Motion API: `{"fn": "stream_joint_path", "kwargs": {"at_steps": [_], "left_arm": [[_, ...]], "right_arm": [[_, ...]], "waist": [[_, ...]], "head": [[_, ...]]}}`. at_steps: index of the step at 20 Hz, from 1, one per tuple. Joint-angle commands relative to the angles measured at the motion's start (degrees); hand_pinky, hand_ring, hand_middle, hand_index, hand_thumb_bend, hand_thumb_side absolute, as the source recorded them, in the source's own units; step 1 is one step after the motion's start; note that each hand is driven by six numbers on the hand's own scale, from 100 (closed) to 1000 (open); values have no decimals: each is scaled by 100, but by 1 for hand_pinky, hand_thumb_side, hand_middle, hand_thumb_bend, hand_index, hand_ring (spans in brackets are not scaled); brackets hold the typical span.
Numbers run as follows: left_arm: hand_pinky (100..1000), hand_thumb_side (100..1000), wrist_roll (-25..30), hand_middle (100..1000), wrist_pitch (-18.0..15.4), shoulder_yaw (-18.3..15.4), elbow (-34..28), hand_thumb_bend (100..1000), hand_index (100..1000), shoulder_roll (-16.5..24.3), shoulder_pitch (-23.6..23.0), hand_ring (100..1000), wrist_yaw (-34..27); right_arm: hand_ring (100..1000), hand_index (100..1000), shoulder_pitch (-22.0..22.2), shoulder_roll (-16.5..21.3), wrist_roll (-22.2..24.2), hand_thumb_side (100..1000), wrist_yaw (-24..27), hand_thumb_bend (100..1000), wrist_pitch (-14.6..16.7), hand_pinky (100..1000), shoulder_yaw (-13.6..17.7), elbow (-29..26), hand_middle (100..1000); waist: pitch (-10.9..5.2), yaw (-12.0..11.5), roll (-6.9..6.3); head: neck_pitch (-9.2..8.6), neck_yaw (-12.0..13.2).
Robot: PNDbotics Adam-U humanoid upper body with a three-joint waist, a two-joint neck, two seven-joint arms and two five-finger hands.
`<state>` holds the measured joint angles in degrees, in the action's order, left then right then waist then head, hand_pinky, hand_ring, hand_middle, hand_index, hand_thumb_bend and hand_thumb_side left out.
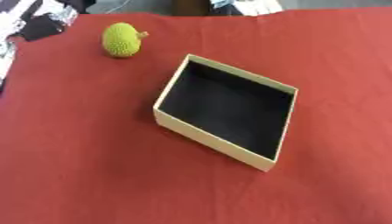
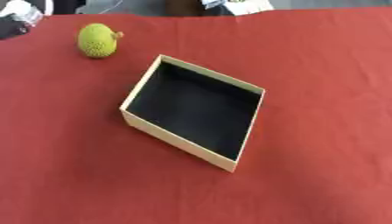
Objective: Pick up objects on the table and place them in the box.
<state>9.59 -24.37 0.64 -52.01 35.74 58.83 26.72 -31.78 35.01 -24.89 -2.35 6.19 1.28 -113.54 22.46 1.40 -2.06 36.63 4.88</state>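
A bumpy yellow-green fruit point(image 1: 121, 40) with a short brown stem lies on the red tablecloth at the far left. A shallow cream-walled box point(image 1: 208, 134) with a black inside sits turned at an angle in the middle of the table, and nothing lies inside it. The fruit is apart from the box, beyond the box's far left corner. Only my left hand shows, at the far left edge of both views.
The red cloth point(image 1: 84, 166) covers the whole table. Black and white items point(image 1: 30, 19) lie past the far left corner. A pale object point(image 2: 237, 6) sits beyond the far edge.
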Motion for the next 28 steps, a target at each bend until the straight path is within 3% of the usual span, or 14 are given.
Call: {"fn": "stream_joint_path", "kwargs": {"at_steps": [1,2,8,10,20,28], "left_arm": [[778,524,-1,706,-33,-49,146,100,858,-63,224,753,298],[781,442,6,716,-44,-35,180,100,862,-110,255,760,405],[818,157,-158,778,-97,24,216,100,904,-291,368,807,1450],[823,117,-356,785,-81,27,223,112,907,-332,393,816,1836],[829,100,-684,799,77,-115,669,128,919,-757,645,827,2919],[829,100,-794,809,45,-121,741,152,921,-790,573,832,3209]], "right_arm": [[713,774,-84,82,19,554,41,131,-1,773,9,-105,608],[713,774,-87,80,20,554,42,130,-1,773,8,-105,608],[713,774,-101,66,24,554,52,130,-1,773,5,-105,608],[713,774,-100,60,24,554,54,130,-2,773,4,-105,608],[713,774,-134,-9,47,554,86,130,-11,773,-18,-105,608],[713,774,-132,-12,31,554,90,130,-12,773,-7,-105,608]], "waist": [[-159,5,4],[-159,8,4],[-161,31,0],[-161,39,-2],[-178,77,16],[-172,102,0]], "head": [[34,-45],[35,-56],[37,-30],[30,-14],[-44,201],[-99,63]]}}
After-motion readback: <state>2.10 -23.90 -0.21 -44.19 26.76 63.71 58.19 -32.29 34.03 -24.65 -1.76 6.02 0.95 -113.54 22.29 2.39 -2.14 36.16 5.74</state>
